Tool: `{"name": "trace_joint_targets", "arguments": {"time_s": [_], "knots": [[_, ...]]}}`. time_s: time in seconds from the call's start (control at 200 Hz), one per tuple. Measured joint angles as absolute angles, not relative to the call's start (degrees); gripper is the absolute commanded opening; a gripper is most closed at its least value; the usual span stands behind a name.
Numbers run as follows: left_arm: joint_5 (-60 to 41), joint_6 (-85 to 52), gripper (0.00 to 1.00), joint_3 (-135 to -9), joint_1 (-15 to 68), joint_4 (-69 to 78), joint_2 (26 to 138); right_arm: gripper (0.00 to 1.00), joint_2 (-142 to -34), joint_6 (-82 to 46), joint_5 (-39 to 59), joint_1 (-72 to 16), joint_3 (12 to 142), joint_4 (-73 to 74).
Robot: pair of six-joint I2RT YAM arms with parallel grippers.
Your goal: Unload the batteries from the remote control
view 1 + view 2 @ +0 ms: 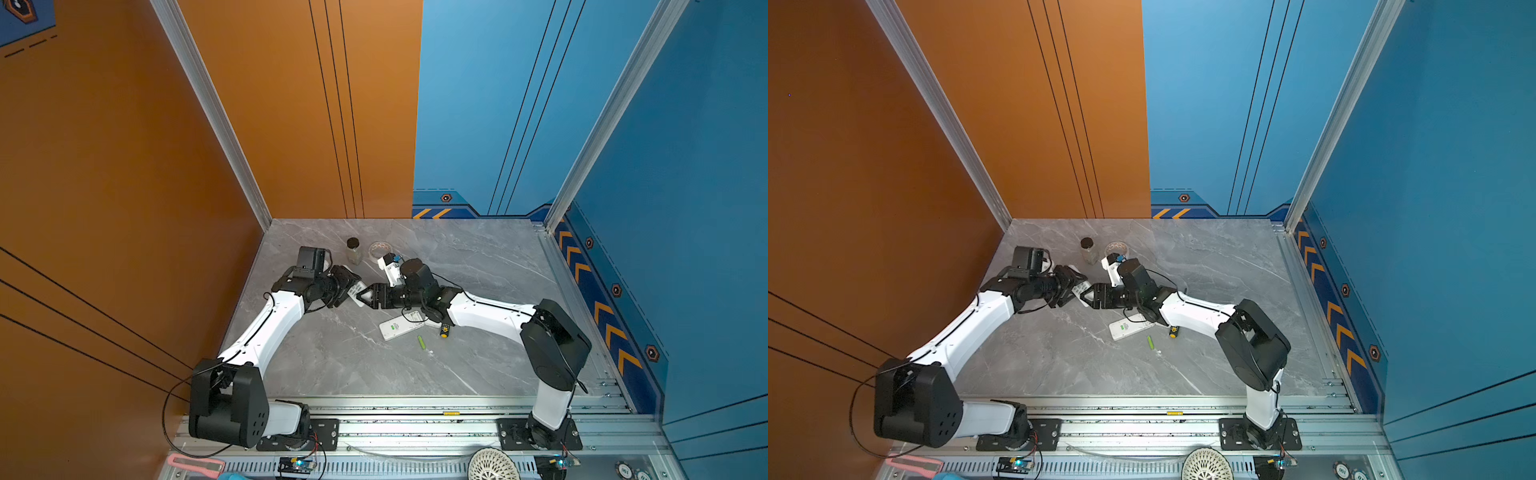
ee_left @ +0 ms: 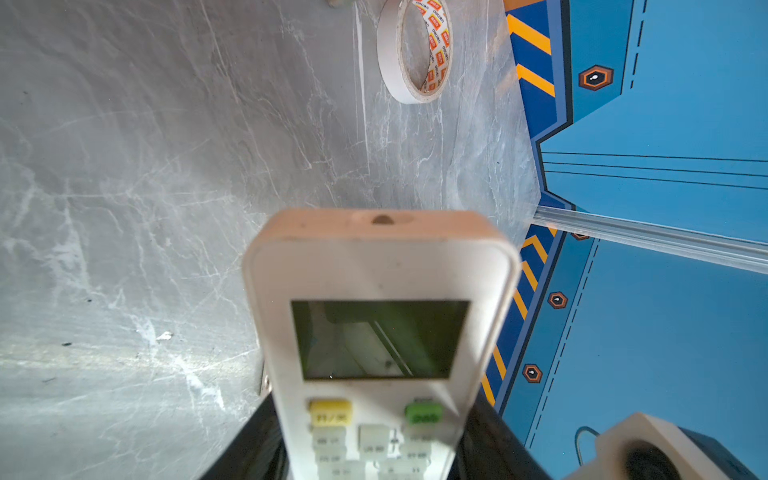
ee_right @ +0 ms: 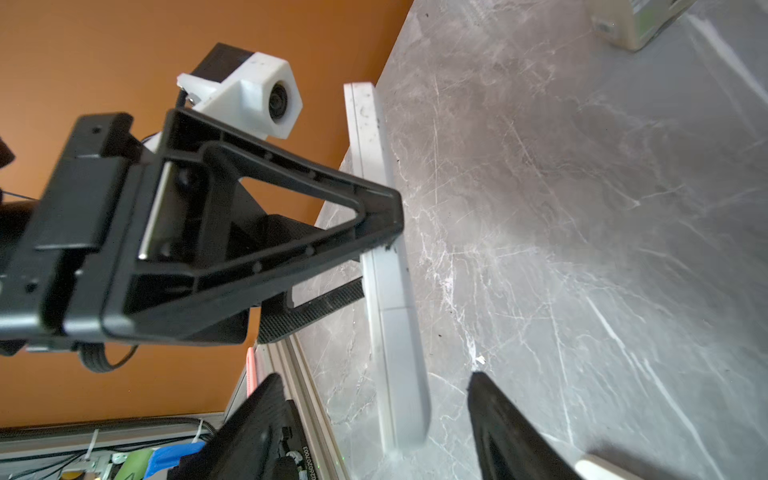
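My left gripper (image 1: 354, 287) is shut on a white remote control (image 2: 380, 332), which it holds above the table by the button end, screen end pointing out. Both top views show this remote (image 1: 1081, 287) between the two grippers. My right gripper (image 3: 374, 376) is open. Its fingers straddle the free end of the remote (image 3: 392, 316), which shows edge-on with a gap on each side. One of the batteries (image 1: 422, 342), bright green, lies loose on the table in front of the right arm.
A second white remote (image 1: 401, 326) with a green patch lies on the grey table (image 1: 478, 266) under the right forearm. A black-and-yellow screwdriver (image 1: 444, 330) sits beside it. A dark-lidded jar (image 1: 353, 250) and a tape roll (image 2: 415, 50) stand behind the grippers.
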State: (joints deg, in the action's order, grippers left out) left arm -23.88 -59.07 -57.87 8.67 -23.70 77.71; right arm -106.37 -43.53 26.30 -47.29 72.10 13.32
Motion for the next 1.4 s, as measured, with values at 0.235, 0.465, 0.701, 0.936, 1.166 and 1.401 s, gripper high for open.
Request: {"name": "trace_joint_targets", "arguments": {"time_s": [0.235, 0.465, 0.701, 0.936, 1.166, 1.401], "knots": [[-24.16, -60.14, 0.40, -56.99, 9.47, -22.13, 76.69, 0.38, -108.47, -43.09, 28.34, -46.11, 73.52, 13.06], [-24.27, -60.49, 0.53, -56.99, 10.31, -20.29, 76.60, 0.10, -108.73, -41.50, 29.91, -45.69, 74.24, 13.08], [-24.56, -61.45, 0.98, -58.15, 10.48, -20.16, 76.49, 0.00, -107.02, -37.95, 26.65, -45.63, 74.41, 6.42], [-27.42, -67.29, 0.98, -65.36, 7.42, -25.98, 75.35, 0.00, -90.35, -19.49, 0.32, -48.38, 72.20, -10.39], [-28.86, -78.98, 0.98, -65.39, 11.75, -26.00, 74.48, 0.00, -79.35, 1.39, -20.03, -50.85, 66.11, -10.61], [-28.97, -89.97, 0.98, -66.26, 15.99, -19.77, 75.26, 0.00, -83.13, 16.78, -31.05, -55.29, 62.67, -8.25]]}}
